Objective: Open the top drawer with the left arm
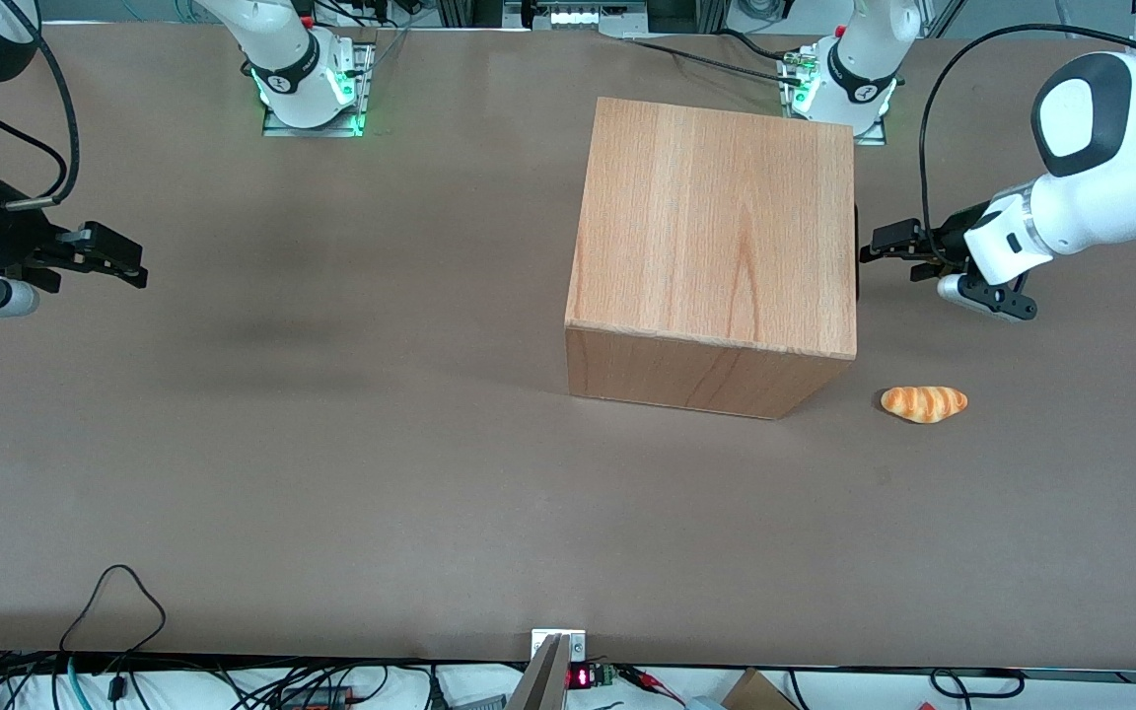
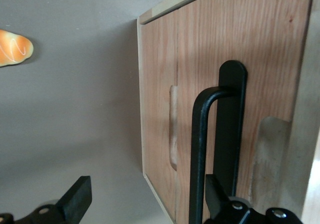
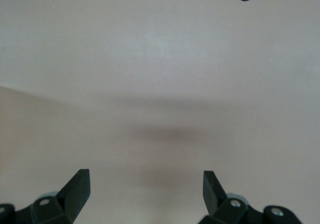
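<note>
Light wood makes up the box-shaped cabinet (image 1: 716, 217), which sits in the upper half of the front view, toward the working arm's end of the brown table (image 1: 331, 473). The top drawer (image 2: 260, 59) is shut, its front panel level with the panel beneath it. The left arm (image 1: 1091, 187) reaches in level at the cabinet's drawer face, and its gripper (image 1: 874, 248) is right up at that face. In the wrist view the gripper (image 2: 146, 181) is spread wide. The black bar handle (image 2: 200, 149) stands between the fingers, close beside one finger (image 2: 216, 194), and nothing is gripped. A small croissant (image 1: 924, 403) lies on the table nearer the front camera than the gripper.
</note>
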Robot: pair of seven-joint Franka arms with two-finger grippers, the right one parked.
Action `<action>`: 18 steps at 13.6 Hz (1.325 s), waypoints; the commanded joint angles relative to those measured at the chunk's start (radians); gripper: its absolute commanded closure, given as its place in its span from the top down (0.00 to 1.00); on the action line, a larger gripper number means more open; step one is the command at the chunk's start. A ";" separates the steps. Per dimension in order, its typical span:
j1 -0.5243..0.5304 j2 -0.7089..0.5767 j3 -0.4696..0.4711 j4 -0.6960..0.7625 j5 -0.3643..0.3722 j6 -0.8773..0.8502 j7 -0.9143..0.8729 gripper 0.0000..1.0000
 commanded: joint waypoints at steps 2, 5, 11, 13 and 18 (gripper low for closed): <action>0.009 -0.015 -0.006 -0.022 -0.040 0.015 0.032 1.00; 0.004 -0.005 -0.009 -0.032 -0.040 0.035 0.032 1.00; -0.002 0.010 -0.014 -0.035 -0.040 0.050 0.032 1.00; -0.002 0.013 -0.021 -0.045 -0.040 0.068 0.032 1.00; -0.003 0.024 -0.035 -0.060 -0.040 0.096 0.032 1.00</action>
